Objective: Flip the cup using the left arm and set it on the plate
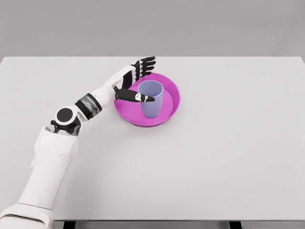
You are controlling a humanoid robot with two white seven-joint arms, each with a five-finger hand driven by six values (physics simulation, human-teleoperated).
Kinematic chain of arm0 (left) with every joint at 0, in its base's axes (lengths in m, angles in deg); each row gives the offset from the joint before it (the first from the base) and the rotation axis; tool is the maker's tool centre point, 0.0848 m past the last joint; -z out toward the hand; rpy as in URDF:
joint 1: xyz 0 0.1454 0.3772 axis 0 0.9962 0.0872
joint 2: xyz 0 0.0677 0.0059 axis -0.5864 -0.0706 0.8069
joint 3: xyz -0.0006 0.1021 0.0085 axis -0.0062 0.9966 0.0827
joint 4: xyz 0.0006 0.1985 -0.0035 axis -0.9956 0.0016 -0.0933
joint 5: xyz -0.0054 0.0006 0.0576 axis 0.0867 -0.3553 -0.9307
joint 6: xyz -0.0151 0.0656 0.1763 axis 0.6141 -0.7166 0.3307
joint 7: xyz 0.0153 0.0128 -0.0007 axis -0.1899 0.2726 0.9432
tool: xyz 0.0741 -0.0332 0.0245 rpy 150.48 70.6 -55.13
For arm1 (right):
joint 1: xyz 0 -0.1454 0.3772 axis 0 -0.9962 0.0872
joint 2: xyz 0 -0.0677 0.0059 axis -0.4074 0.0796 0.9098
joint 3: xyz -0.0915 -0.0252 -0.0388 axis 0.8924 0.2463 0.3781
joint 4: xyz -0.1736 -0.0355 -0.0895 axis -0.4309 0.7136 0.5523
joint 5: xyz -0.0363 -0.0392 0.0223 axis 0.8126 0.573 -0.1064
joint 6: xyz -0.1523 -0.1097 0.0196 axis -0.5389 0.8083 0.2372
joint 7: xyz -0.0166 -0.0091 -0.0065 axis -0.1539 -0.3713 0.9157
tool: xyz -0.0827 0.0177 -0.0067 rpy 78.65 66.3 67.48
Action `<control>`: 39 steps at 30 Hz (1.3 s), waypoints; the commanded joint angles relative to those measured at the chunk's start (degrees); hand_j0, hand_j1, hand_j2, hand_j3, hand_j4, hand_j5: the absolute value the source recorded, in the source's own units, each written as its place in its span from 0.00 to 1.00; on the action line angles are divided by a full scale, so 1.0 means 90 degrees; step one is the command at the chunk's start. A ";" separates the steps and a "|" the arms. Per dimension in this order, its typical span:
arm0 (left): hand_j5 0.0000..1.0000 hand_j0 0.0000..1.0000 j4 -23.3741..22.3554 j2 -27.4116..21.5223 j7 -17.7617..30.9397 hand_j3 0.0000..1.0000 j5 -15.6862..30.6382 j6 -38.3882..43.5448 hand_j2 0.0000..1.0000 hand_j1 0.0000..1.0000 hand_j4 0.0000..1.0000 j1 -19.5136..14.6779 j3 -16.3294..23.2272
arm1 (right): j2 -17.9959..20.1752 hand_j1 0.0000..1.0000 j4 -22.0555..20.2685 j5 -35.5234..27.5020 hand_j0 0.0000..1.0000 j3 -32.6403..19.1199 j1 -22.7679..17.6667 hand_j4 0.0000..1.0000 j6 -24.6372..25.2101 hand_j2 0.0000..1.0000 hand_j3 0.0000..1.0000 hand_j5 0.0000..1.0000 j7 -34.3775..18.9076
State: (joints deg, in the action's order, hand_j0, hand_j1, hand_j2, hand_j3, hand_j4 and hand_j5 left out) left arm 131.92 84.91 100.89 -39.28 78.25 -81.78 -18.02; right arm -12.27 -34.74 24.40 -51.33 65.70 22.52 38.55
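A pale blue cup stands upright, mouth up, inside the magenta plate at the middle of the table. My left hand is at the plate's left rim, just beside the cup. Its fingers are spread out behind the cup and the thumb points across the cup's left side. The hand is open and does not enclose the cup. The right arm is out of sight.
The white table stretches wide around the plate. My left arm reaches in from the lower left across the table's left part.
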 commanded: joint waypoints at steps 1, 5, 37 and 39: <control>1.00 1.00 0.0031 -0.0001 0.0000 1.00 0.0045 0.0000 1.00 1.00 1.00 0.0000 -0.0006 | 0.0000 1.00 0.0000 0.0003 1.00 0.0000 0.0000 1.00 -0.0006 1.00 1.00 1.00 -0.0001; 1.00 1.00 0.0197 -0.0001 0.0000 1.00 0.0045 0.0010 1.00 1.00 1.00 0.0127 0.0004 | 0.0000 1.00 0.0000 0.0003 1.00 0.0000 0.0000 1.00 0.0003 1.00 1.00 1.00 -0.0001; 1.00 1.00 0.0548 -0.2207 0.0000 1.00 0.0875 -0.1611 1.00 1.00 1.00 0.0605 -0.1022 | 0.0000 1.00 0.0000 0.0003 1.00 0.0000 0.0000 1.00 0.0003 1.00 1.00 1.00 -0.0001; 1.00 1.00 0.0529 -0.2344 0.0000 1.00 0.0816 -0.2089 1.00 1.00 1.00 0.0722 -0.0944 | 0.0000 1.00 0.0000 -0.0007 1.00 0.0000 0.0000 1.00 0.0003 1.00 1.00 1.00 -0.0001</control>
State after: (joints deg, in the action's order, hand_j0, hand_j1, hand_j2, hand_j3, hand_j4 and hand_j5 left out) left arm 136.76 65.66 100.89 -32.31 62.93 -74.93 -26.84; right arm -12.27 -34.74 24.38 -51.33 65.78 22.52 38.55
